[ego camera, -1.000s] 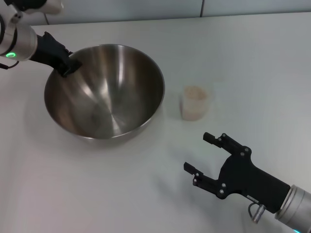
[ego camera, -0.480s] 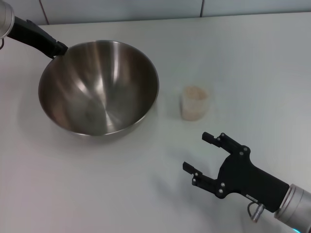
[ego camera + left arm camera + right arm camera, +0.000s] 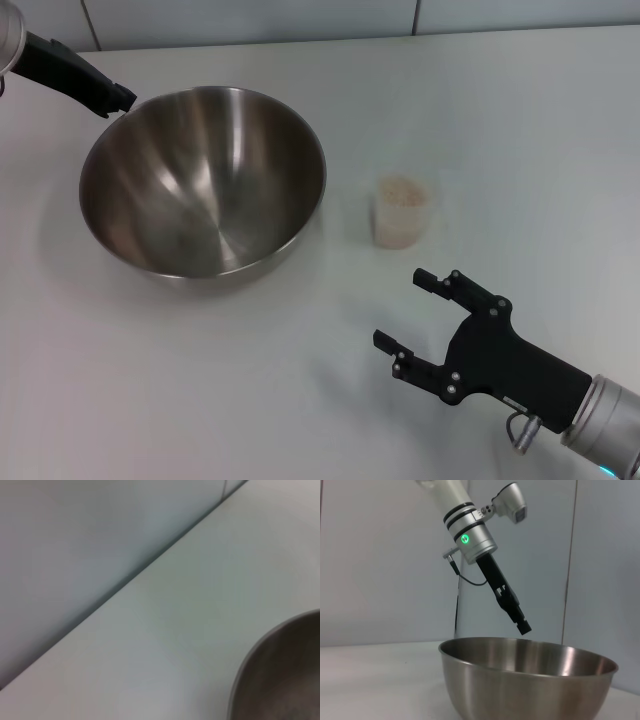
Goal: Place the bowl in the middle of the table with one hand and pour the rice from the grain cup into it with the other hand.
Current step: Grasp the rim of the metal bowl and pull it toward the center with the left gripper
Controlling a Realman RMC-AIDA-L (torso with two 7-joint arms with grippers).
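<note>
So the bowl (image 3: 203,180) is sitting on the counter (image 3: 520,130), left of centre, and my left hand (image 3: 110,98) hangs just off its far-left rim, holding nothing; can't tell if its fingers are apart. The grain cup (image 3: 401,211) with the rice (image 3: 401,191) stands upright just right of the bowl. My right hand (image 3: 408,312) is open, near side, and the cup lies straight ahead, farther away. Right's clearly closer, so I reckon it grabs.

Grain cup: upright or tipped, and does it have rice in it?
Upright. The grain cup stands on the table with its mouth up, rice showing at the top, untouched by either gripper.
</note>
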